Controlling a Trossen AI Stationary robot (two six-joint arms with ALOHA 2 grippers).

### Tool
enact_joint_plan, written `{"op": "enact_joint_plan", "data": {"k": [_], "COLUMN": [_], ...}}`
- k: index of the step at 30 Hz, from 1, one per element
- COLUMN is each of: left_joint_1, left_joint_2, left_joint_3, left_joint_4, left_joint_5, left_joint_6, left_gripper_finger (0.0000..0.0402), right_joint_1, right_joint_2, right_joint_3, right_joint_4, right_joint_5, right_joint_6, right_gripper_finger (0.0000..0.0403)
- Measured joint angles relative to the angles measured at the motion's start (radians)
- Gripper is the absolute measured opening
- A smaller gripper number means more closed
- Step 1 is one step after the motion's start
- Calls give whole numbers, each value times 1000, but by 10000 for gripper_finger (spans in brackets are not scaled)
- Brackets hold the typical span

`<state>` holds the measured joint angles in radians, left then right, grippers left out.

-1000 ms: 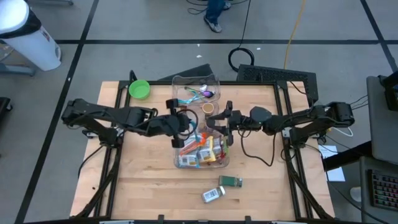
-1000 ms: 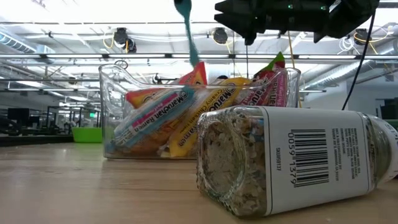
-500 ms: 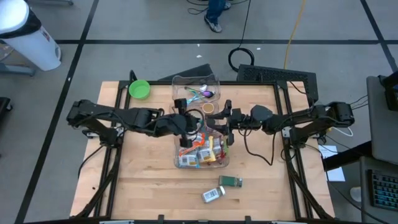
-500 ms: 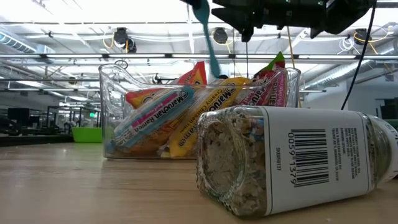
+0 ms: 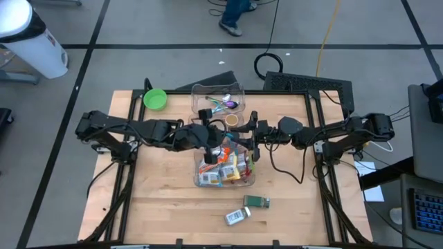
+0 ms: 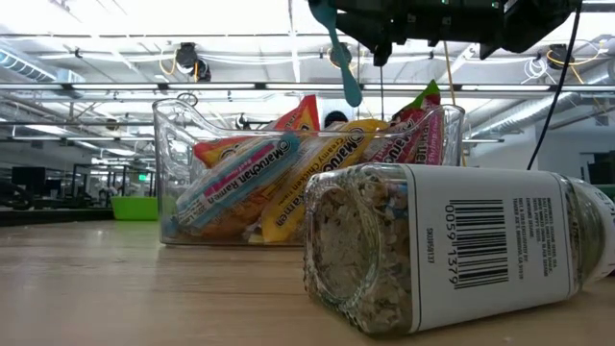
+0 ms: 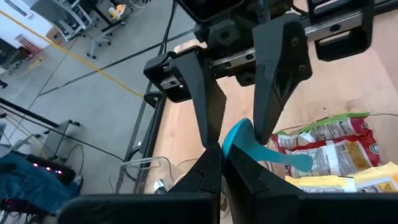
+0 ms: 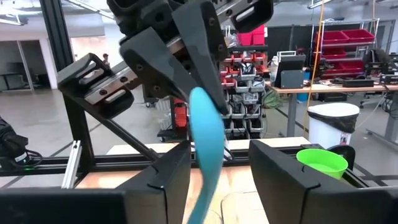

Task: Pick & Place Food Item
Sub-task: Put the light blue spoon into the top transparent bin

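Left gripper (image 7: 217, 152): clamped on teal spoon (image 8: 205, 140), above packet bin (image 5: 225, 169) | Right gripper (image 8: 217, 168): fingers partly apart, apparently flanking the spoon, contact unclear | Spice jar (image 6: 452, 250): lying on table (image 5: 159, 200)

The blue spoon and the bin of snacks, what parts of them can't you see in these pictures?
- Blue spoon: low view cuts off its top end at the picture's edge.
- Same spoon, right wrist view: its lower end is cut off at the picture's bottom edge.
- Clear bin: low view, the jar hides its right part.
- High view: all but a small piece of the spoon is hidden by the grippers.
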<state>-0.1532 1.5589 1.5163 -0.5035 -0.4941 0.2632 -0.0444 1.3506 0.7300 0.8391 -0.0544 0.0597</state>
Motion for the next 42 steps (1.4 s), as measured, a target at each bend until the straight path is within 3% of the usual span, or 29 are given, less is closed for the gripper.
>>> {"op": "enact_joint_plan", "data": {"k": [5,12,22,30,38,42], "left_joint_1": [3,3,39,40,33,35], "left_joint_2": [0,-1,-2,-1,0,-2], "left_joint_3": [0,0,0,8,125,171], "left_joint_4": [1,5,8,51,-88,-200], "left_joint_5": [0,41,53,125,-99,-99], "left_joint_6": [-8,-42,-62,7,-1,-96], "left_gripper_finger": [6,19,26,116,205,224], "right_joint_1": [0,0,-1,-8,-15,-15], "right_joint_2": [0,0,0,0,-27,-83], "right_joint_3": [0,-2,-2,-1,-1,-2], "right_joint_4": [-1,7,7,12,6,-6], "right_joint_5": [1,2,43,46,51,60], "right_joint_6": [-16,-58,-74,-106,-165,-224], "right_gripper_finger": [129,18,4,1,1,1]}}
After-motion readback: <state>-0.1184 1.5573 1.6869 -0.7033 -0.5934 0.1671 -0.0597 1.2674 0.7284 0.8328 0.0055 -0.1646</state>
